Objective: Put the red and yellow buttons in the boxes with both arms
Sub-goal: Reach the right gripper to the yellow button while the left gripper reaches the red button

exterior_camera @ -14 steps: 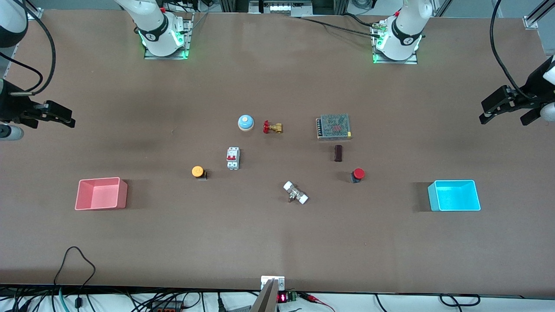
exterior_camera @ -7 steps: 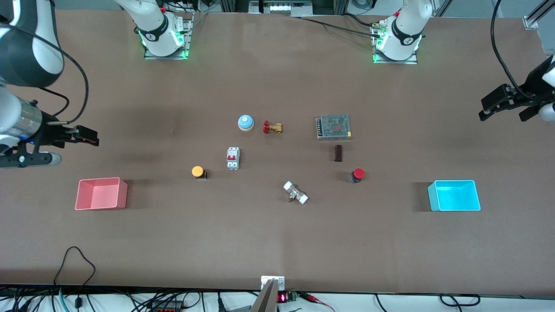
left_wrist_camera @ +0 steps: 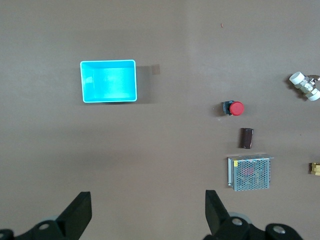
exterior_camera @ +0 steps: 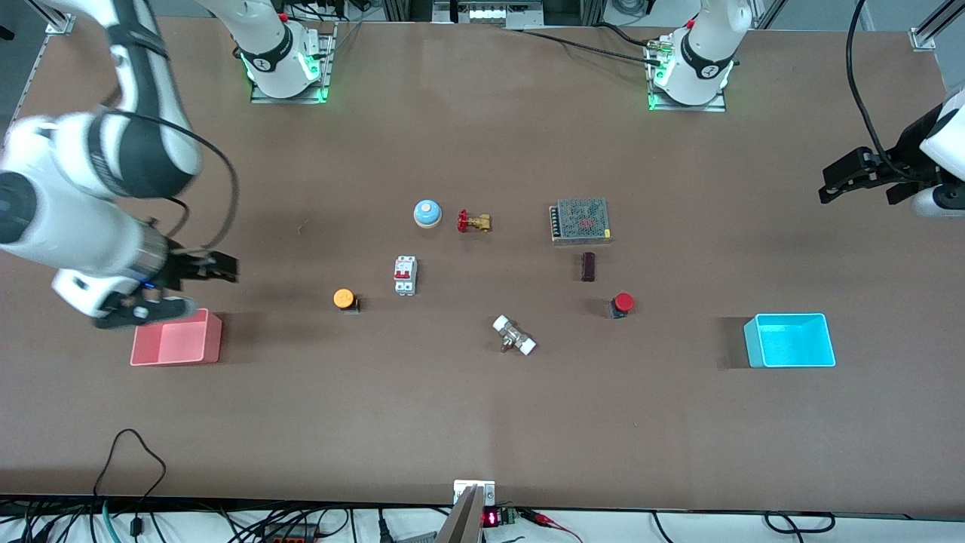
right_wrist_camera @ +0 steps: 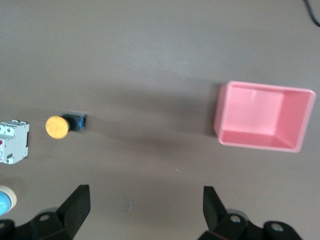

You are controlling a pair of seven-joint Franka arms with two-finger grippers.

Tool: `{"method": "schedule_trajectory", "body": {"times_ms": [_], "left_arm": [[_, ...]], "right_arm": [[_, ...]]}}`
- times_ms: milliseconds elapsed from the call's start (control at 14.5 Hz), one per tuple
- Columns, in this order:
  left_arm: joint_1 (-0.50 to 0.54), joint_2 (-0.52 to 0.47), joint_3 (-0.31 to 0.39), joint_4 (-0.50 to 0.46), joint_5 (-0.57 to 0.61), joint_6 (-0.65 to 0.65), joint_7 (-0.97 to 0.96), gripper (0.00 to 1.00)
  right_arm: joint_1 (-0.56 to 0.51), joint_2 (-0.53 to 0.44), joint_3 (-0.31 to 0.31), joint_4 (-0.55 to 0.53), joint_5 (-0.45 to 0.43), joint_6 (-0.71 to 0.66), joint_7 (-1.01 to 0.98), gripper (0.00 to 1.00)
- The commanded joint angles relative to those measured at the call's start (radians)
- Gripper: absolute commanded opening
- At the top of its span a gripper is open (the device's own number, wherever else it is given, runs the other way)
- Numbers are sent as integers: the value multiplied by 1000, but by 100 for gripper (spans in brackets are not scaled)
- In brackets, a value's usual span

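The yellow button [exterior_camera: 344, 298] lies on the table between the pink-red bin [exterior_camera: 177, 354] and a circuit breaker. The red button [exterior_camera: 623, 303] lies nearer the cyan bin [exterior_camera: 789, 341]. My right gripper [exterior_camera: 215, 268] is open and empty, in the air beside the pink bin's rim. Its wrist view shows the yellow button [right_wrist_camera: 57, 127] and the pink bin [right_wrist_camera: 260, 142], with the gripper [right_wrist_camera: 145, 191] over bare table. My left gripper [exterior_camera: 863, 188] is open and empty over the table's end. Its wrist view [left_wrist_camera: 147, 196] shows the red button [left_wrist_camera: 236, 108] and the cyan bin [left_wrist_camera: 108, 81].
In the table's middle stand a blue dome bell [exterior_camera: 427, 213], a red-handled brass valve [exterior_camera: 473, 222], a white circuit breaker [exterior_camera: 405, 275], a mesh-covered power supply [exterior_camera: 580, 221], a dark brown block [exterior_camera: 588, 266] and a white-ended fitting [exterior_camera: 514, 335].
My right arm has swung in from the table's end toward the pink bin and the front camera. My left gripper has shifted slightly toward the table's middle. Nothing on the table moved.
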Motion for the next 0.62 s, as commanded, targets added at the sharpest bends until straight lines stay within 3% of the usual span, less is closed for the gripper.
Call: {"method": "schedule_trajectory", "body": {"times_ms": [0,276,552], "left_arm": [[0,12,-3,23,-8,-22,-7,100],[0,41,-4,16,-9,-25,-12,100],[-3,162,-4,19,-64,-10,-125,100]], "right_arm": [[43,47,-5,14,16,24,7,100],[103,106,-5,16,25,71,89,100],[155,162,-5,16,30,131,157,100]]}}
